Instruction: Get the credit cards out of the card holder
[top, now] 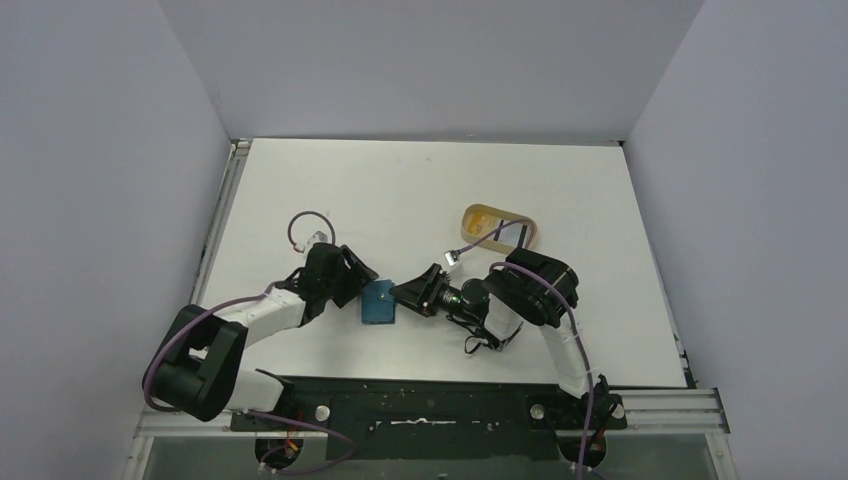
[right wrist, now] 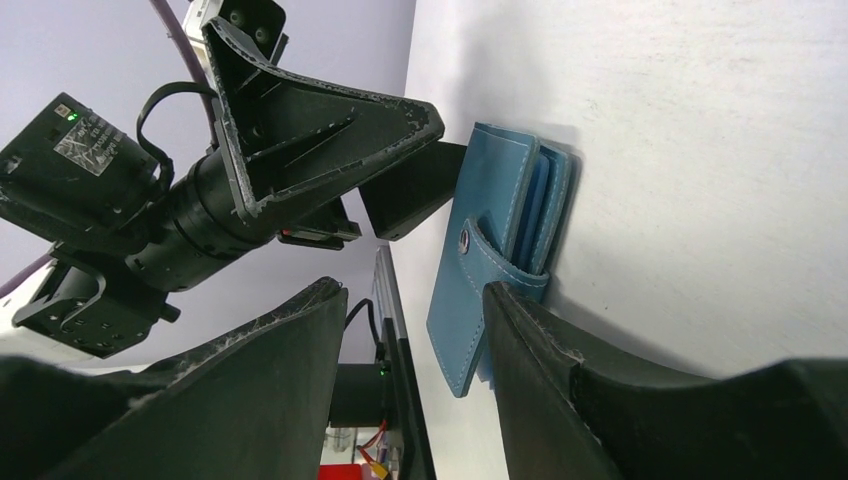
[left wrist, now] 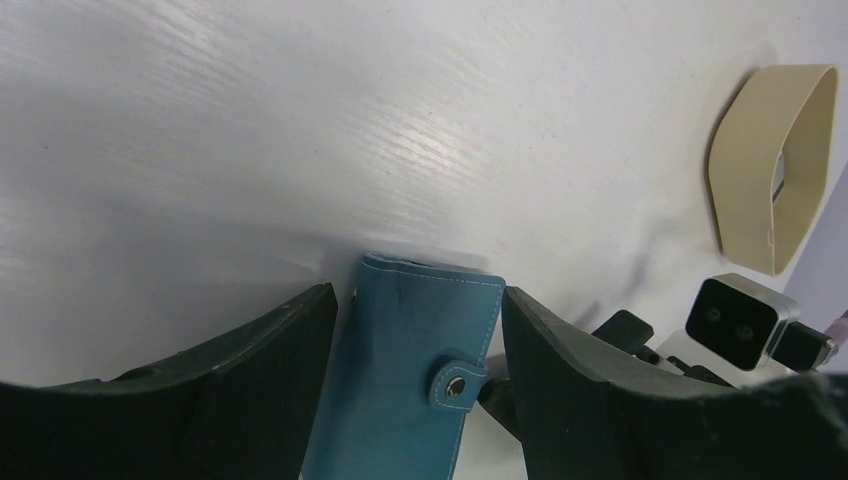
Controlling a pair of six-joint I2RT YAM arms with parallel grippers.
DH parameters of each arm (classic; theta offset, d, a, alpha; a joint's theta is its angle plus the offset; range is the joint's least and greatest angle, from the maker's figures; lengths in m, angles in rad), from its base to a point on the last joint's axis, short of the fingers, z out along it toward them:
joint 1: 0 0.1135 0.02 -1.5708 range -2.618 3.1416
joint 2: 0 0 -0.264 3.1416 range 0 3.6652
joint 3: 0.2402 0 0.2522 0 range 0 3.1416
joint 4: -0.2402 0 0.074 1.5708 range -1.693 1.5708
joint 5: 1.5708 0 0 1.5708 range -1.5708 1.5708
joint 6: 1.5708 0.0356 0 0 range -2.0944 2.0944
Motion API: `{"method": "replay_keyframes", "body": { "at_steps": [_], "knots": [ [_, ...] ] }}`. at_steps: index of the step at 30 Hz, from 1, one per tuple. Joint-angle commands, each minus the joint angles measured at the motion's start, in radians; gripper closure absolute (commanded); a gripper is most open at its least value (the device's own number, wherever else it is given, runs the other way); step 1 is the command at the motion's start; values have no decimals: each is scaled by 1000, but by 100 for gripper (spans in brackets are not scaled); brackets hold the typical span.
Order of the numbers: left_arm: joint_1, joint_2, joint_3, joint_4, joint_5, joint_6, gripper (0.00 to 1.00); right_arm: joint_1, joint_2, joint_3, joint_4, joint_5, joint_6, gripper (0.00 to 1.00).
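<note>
Left gripper (left wrist: 418, 300): jaws wide apart, one on each side of the closed card holder (left wrist: 400, 385) (contact unclear), nothing clamped. Right gripper (right wrist: 415, 292): jaws parted, one finger (right wrist: 560, 380) against the holder's strap edge, no hold. The holder lies on the worktop (left wrist: 250, 130) between both grippers, strap snapped. Tan tray (left wrist: 745, 170) beyond, well apart.

We see a tan oval tray (top: 482, 208) resting on the white table (top: 400, 190), towards its far right part. From the left wrist view, its walls (left wrist: 748, 170) stand upright. Plain grey walls (top: 430, 60) enclose the table.
</note>
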Motion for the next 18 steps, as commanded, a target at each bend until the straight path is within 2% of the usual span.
{"method": "replay_keyframes", "body": {
  "at_steps": [1, 8, 13, 18],
  "knots": [
    [-4, 49, -94, -155, 9, 8, 38, 8, 74, -19, -157, 15, -66, 45],
    [-15, 117, -117, -128, 69, -15, 44, 7, 76, -20, -162, 11, -73, 44],
    [-15, 75, -161, -160, 90, -12, 44, 5, 78, -20, -158, 11, -74, 43],
    [-15, 44, -203, -190, 168, 2, 44, 5, 89, -19, -149, 10, -69, 43]
  ]
}}
